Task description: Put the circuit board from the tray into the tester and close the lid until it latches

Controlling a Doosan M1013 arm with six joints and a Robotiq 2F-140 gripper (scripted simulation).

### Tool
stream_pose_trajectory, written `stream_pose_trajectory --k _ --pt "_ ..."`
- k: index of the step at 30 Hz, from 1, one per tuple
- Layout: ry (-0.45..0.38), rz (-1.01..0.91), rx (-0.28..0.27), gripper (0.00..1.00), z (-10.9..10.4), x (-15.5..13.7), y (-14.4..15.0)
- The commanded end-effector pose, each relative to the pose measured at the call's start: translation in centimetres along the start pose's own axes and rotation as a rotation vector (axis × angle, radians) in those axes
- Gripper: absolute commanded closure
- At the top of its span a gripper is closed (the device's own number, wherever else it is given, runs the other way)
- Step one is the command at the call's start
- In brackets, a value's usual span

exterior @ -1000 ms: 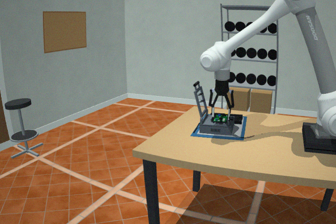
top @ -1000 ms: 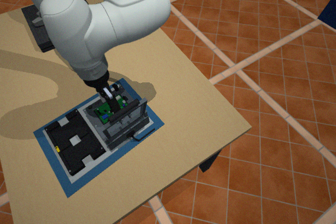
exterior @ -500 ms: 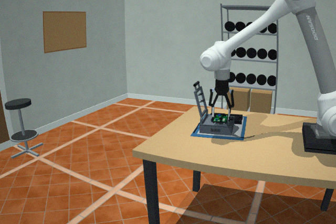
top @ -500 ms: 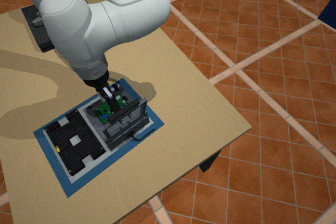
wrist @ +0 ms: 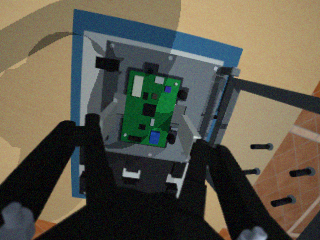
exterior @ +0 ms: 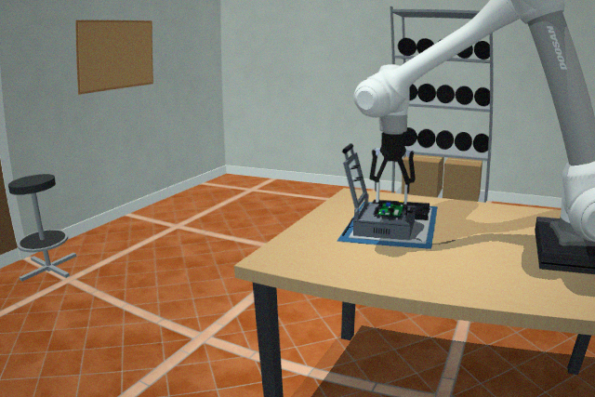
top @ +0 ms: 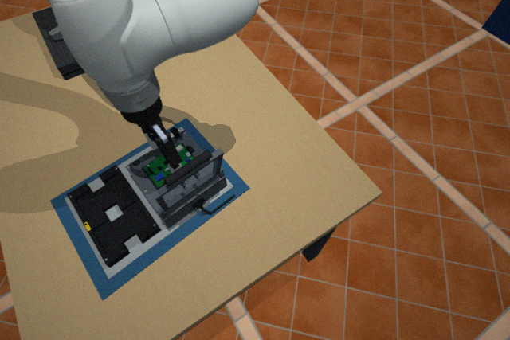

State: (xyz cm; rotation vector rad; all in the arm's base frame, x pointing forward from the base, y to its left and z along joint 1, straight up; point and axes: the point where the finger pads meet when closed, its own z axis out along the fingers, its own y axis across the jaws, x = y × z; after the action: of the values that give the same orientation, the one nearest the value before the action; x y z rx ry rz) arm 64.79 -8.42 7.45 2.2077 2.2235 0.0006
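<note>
The green circuit board [top: 158, 170] [exterior: 389, 210] [wrist: 150, 107] lies face up on the plate of the grey tester [top: 181, 202] [exterior: 384, 228] [wrist: 200, 82]. Its white connector end points to the end with the black latch hook [wrist: 107, 64]. The lid [top: 193, 168] [exterior: 354, 179] [wrist: 270, 92] stands open, nearly upright. My gripper [top: 167, 153] [exterior: 391, 198] [wrist: 148, 118] is open and hangs just above the board, with one finger outside each long edge and apart from it. The black tray [top: 94, 220] [exterior: 421, 210] lies beside the tester, both pockets empty.
Tester and tray sit on a blue mat [top: 107, 287] [exterior: 346, 237] on the wooden table [top: 288, 155] [exterior: 432, 277]. A thin black bar [top: 217, 205] lies on the mat by the lid's hinge. The arm's base [top: 57, 52] [exterior: 561, 248] stands at the table's far end.
</note>
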Motion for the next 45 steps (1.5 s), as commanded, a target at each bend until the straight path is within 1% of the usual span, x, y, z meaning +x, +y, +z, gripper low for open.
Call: stream_pose_trajectory --k 1,6,12,14,23,29,31,38,45 --pt "0.000 0.000 0.000 0.42 -1.4 0.0 0.0" --pt "0.000 0.000 0.000 0.42 -3.8 0.0 0.0" --pt "0.000 0.000 0.000 0.42 -7.3 0.0 0.0" --pt "0.000 0.000 0.000 0.42 -7.3 0.0 0.0" --pt "0.000 0.000 0.000 0.42 -12.6 0.0 0.0" --pt "0.000 0.000 0.000 0.42 -15.7 0.0 0.0" --pt "0.000 0.000 0.000 0.42 -15.7 0.0 0.0" --pt "0.000 0.000 0.000 0.42 -18.6 0.0 0.0" --pt "0.000 0.000 0.000 0.42 -20.2 0.0 0.0"
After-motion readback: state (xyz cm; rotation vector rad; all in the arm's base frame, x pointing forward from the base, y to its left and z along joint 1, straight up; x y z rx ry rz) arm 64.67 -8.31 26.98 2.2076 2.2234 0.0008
